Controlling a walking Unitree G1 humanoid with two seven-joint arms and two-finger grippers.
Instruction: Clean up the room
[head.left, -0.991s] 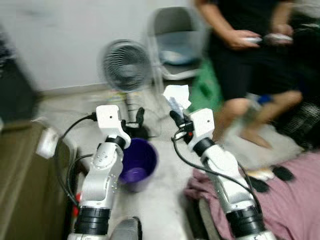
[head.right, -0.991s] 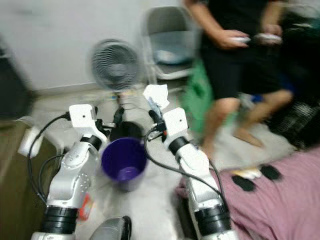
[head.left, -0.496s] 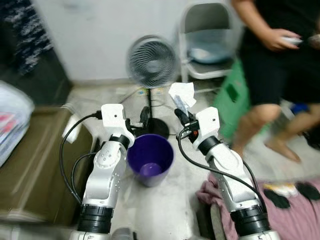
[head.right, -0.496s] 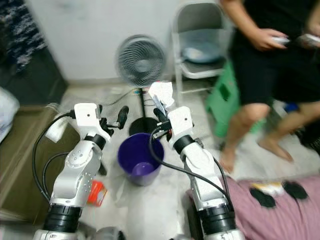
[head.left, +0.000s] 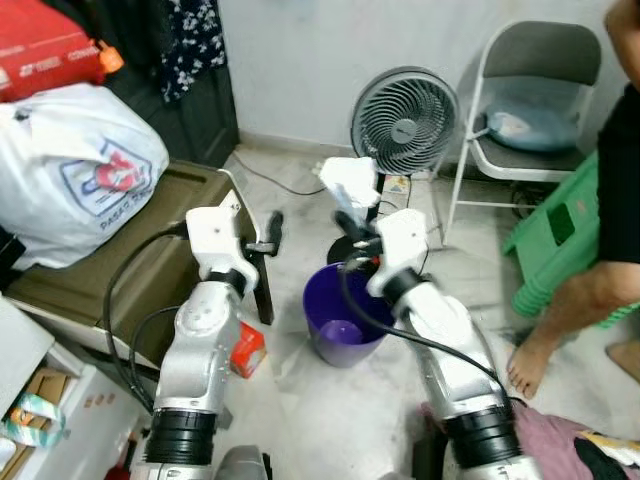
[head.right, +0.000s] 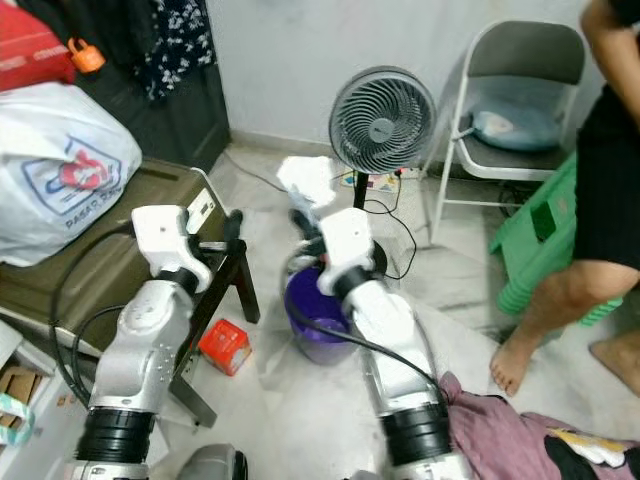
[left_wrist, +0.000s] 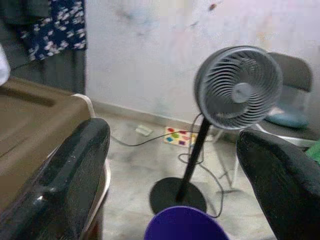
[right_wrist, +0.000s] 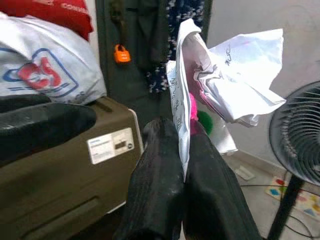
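Observation:
My right gripper is shut on a crumpled white paper and holds it up, just above the far rim of the purple bucket on the floor. In the right wrist view the two black fingers pinch the paper at its lower edge. My left gripper hangs to the left of the bucket, raised and open with nothing between its fingers. The bucket's rim shows beneath them in the left wrist view.
A standing fan is right behind the bucket, with a folding chair and a green stool to its right. A person's leg stands at right. A brown table with a white bag is at left; a red box lies on the floor.
The camera has swung left, so the fan, chair and person have slid right. The bucket now lies under my right gripper and its paper. Both grippers keep their state.

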